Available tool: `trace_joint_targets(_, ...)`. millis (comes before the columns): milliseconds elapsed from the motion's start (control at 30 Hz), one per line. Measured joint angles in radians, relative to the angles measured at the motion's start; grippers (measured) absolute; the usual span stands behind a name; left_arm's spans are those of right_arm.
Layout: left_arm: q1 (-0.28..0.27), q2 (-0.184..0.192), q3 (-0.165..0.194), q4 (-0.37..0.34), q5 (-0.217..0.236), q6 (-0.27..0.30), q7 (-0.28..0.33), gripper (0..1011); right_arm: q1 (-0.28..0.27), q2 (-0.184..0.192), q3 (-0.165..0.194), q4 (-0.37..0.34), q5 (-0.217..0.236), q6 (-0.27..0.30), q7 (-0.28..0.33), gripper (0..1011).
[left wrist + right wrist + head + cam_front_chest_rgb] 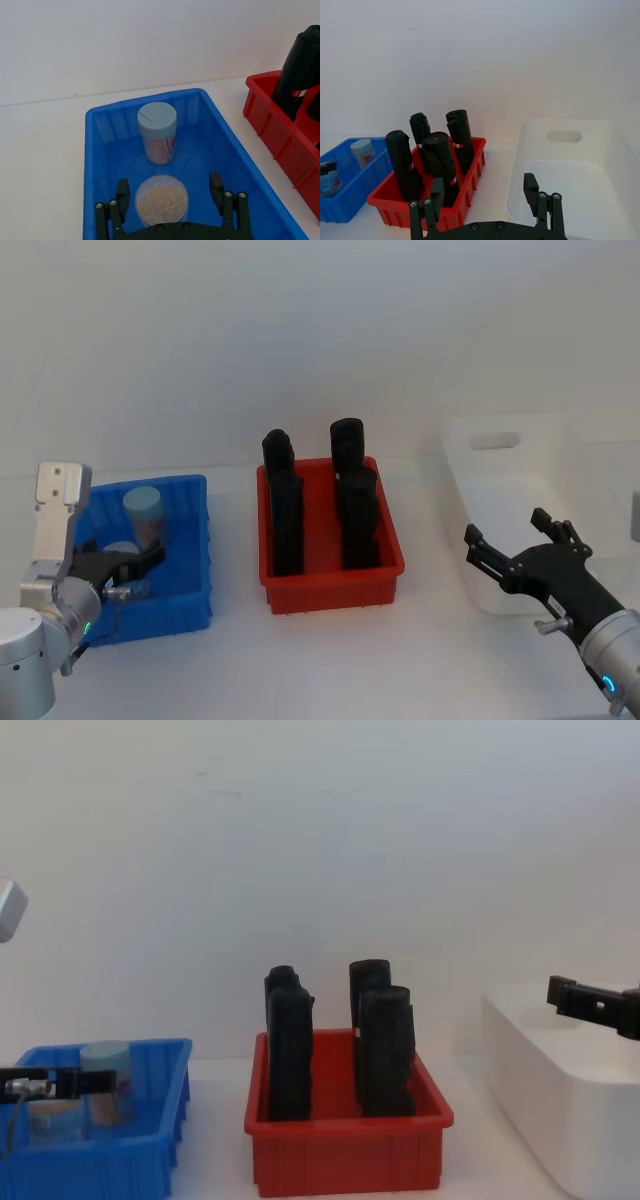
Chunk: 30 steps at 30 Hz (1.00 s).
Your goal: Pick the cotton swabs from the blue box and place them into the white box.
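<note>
Left wrist view first: left jaws spread wide, straddling the nearer tub of cotton swabs (161, 199) low inside the blue box (90, 150), not visibly touching it; tub upright, long axis vertical, swabs visible through its clear top; centred between the jaws, so probably only a squeeze needed, then a straight lift. Just behind it, a second tub (157, 131), also upright, pale blue lid on, near the first but apart from it; enough gap, seemingly, to close without knocking it. Further along the surface (330, 660), toward the robot's right: red bin (330, 585) holding tall black rolls (285, 510), no part of the job. Beyond that, white box (470, 480) at the far right, well apart from the blue one, the red bin between. Over its near edge, right jaws likewise spread, holding nothing, hovering; left arm far nearer the tubs, hence the likely picker. For the carry across: clear the black rolls, by a high lift or perhaps a hand-over.
</note>
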Motion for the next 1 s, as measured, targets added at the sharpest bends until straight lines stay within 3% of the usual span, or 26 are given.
trace_joint_targets(367,-0.024,-0.01,-0.009,0.06,-0.017,-0.01,-0.02,984,0.0,0.0,0.0,0.0,0.0,0.0,0.0,1002)
trace_joint_targets(667,-0.035,-0.016,-0.014,0.086,-0.024,-0.016,-0.031,767,0.0,0.0,0.0,0.0,0.0,0.0,0.0,1002)
trace_joint_targets(767,-0.037,-0.017,-0.016,0.09,-0.024,-0.02,-0.035,652,0.0,0.0,0.0,0.0,0.0,0.0,0.0,1002)
trace_joint_targets(1000,-0.035,-0.016,-0.018,0.081,-0.02,-0.032,-0.046,643,0.0,0.0,0.0,0.0,0.0,0.0,0.0,1002)
